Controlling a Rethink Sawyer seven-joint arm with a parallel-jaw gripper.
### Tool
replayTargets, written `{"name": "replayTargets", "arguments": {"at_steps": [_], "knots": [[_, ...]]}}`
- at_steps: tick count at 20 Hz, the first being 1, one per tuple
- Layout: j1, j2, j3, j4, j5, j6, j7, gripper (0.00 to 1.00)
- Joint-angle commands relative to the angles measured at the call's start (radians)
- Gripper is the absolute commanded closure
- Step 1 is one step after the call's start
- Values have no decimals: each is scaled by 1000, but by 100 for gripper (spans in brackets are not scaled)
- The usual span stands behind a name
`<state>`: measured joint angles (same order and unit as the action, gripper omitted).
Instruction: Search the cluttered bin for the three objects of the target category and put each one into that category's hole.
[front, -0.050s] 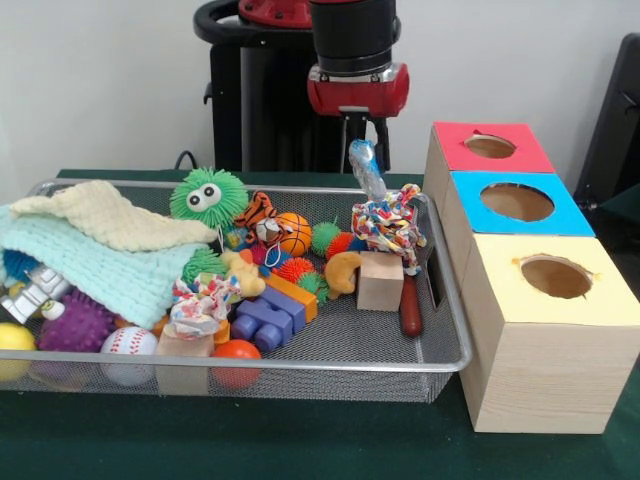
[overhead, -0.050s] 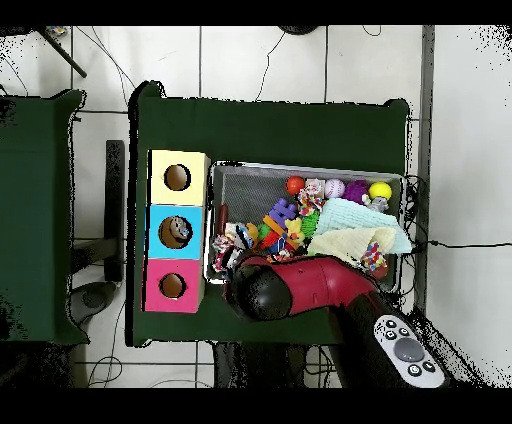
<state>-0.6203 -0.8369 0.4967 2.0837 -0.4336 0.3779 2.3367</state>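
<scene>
The arm's red body is covering only an edge of the wire bin (front, -0.050s: 440, 300) in the overhead view, and a green blanket (front, -0.050s: 95, 265) is hiding toys at the bin's far end from the boxes. The gripper (front, -0.050s: 366, 135) is hanging above the bin's back edge, clenched on a clear plastic object with a blue top, which is dangling over a wooden block (front, -0.050s: 380, 281) near the red (front, -0.050s: 490, 147), blue (front, -0.050s: 517, 203) and yellow box (front, -0.050s: 555, 277).
</scene>
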Motion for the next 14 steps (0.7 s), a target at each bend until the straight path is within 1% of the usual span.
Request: {"name": "replayTargets", "arguments": {"at_steps": [1,3,6,8,11,14], "knots": [[65,78,38,-47,-57,92,-100,100],[80,101,47,-61,-50,105,-106,100],[86,122,75,-44,-8,133,-109,100],[91,126,87,-35,7,136,-106,100],[94,139,106,-16,19,127,-97,100],[99,139,111,-12,15,121,-91,100]]}}
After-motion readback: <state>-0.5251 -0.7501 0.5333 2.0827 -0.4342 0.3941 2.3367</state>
